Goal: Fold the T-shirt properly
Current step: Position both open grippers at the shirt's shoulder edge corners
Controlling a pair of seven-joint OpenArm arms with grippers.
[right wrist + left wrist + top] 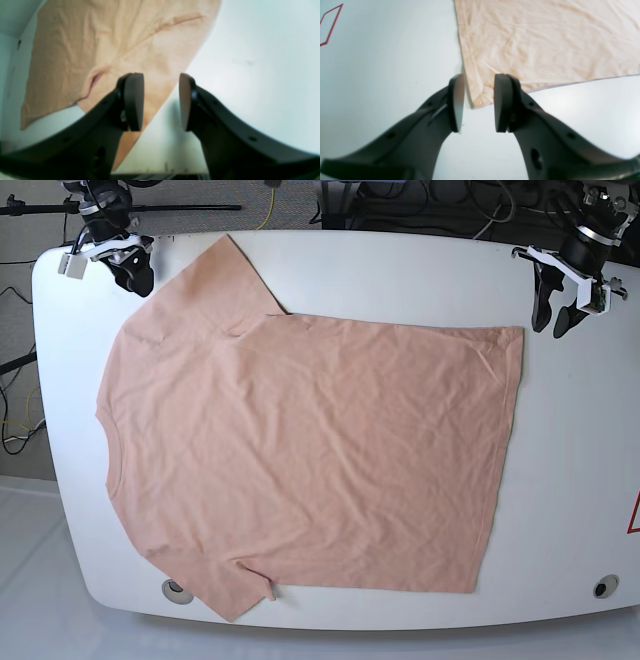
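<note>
The salmon-pink T-shirt [310, 450] lies spread flat on the white table [400, 270], neck to the left and hem to the right. My left gripper [551, 320] hangs open just past the hem's far corner. In the left wrist view that corner of the T-shirt [545, 42] shows between and beyond the fingers of the left gripper [478, 105], which holds nothing. My right gripper [138, 280] stands open beside the far sleeve. In the right wrist view the right gripper [160, 102] hovers over the edge of the T-shirt [112, 50], empty.
A red outline is marked on the table at the right edge [634, 515] and shows in the left wrist view [330, 25]. Two round holes [176, 590] [604, 586] sit near the table's front edge. Cables and stands lie behind the far edge.
</note>
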